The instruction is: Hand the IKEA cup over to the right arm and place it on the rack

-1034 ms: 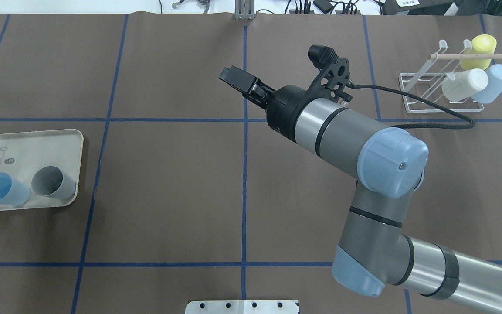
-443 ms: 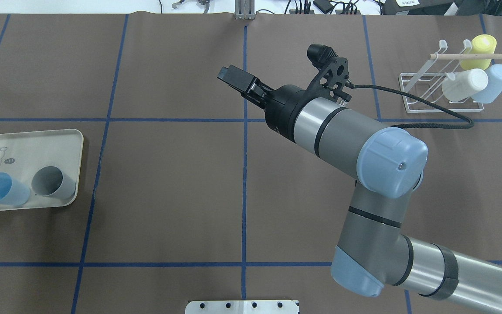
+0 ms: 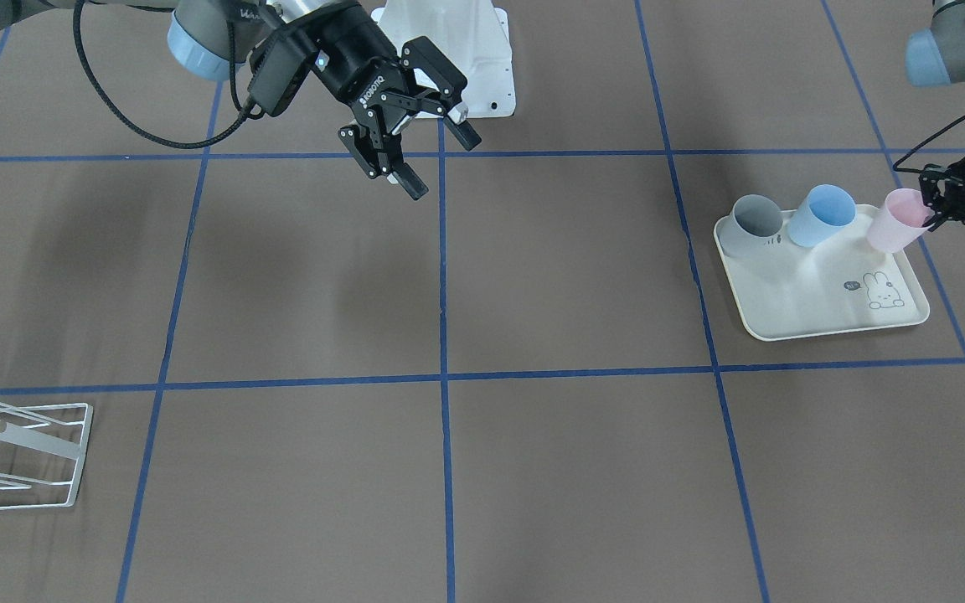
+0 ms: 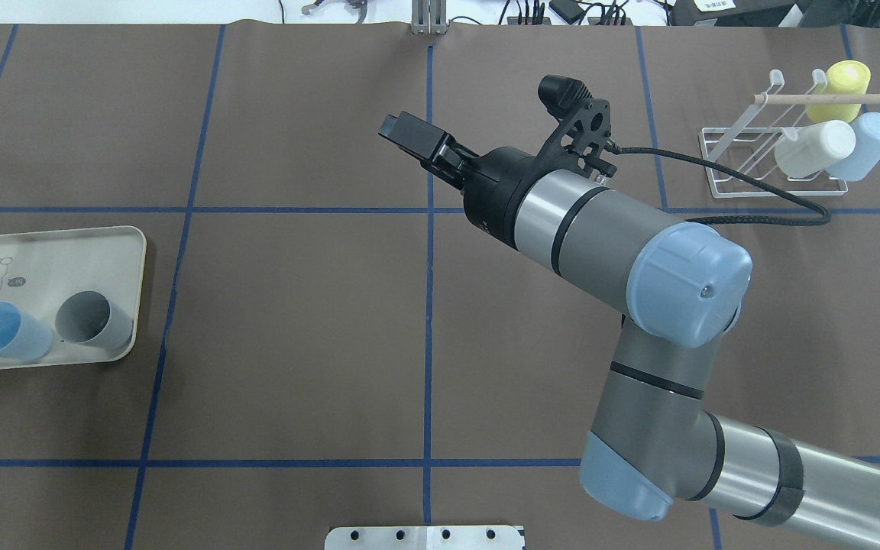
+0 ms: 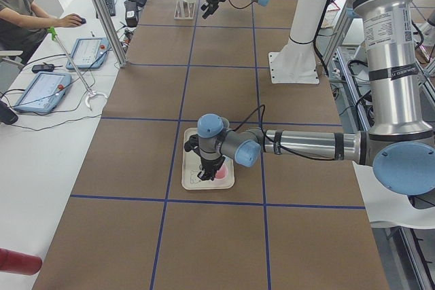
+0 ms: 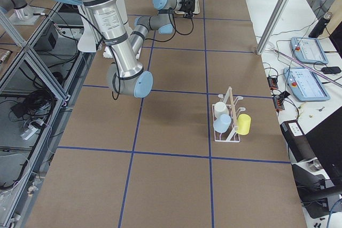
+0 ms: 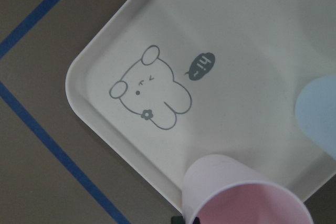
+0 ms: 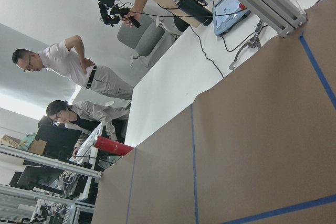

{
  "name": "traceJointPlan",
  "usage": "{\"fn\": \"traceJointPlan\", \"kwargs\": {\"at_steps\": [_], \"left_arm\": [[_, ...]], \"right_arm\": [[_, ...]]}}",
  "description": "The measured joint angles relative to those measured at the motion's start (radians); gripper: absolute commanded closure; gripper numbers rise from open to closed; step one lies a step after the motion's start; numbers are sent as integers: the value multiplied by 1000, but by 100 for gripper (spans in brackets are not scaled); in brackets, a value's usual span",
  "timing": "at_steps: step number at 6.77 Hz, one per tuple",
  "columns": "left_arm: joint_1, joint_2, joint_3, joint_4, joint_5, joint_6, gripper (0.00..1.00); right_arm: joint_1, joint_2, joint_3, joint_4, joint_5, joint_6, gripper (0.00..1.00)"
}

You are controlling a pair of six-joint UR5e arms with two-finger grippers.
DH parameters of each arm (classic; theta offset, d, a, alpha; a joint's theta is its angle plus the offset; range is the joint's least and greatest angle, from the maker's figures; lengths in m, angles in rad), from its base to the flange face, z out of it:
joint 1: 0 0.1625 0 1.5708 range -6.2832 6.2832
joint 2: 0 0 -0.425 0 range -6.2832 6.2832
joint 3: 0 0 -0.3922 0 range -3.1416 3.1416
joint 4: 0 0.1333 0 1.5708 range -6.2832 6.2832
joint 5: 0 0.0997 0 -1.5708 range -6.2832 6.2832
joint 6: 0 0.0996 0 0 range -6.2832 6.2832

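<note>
Early stage. The left claw (image 3: 933,209) seems to pinch the pink cup (image 3: 895,221) by its rim, tilted over a corner of the tray (image 3: 801,301), though the view there is cramped. The right claw (image 3: 441,163) hangs wide and empty, well apart from it. Hand-over and racking are left. The rack (image 4: 742,156), off to one side of the right claw, holds three cups (image 4: 814,149).

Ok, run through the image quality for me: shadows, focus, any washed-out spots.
Front-facing view: even light, with only faint, diffuse shadows under the right arm's open pincer on the brown table cover. Left wrist view: the pale pink plastic cup is close to the lens and slightly soft, the cream rabbit-print tray sharp. Overhead view: the strip beyond the cover's far edge is blown out white.
</note>
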Motion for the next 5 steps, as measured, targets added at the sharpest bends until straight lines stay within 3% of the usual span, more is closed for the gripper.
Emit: {"fn": "traceJointPlan", "kwargs": {"at_steps": [3,5], "left_arm": [[-226,-78,-14,14,20,-7,100],[-290,-218,-8,49,65,-97,100]], "right_arm": [[0,0,5,4,-5,1,0],[-1,0,8,6,-19,2,0]]}}
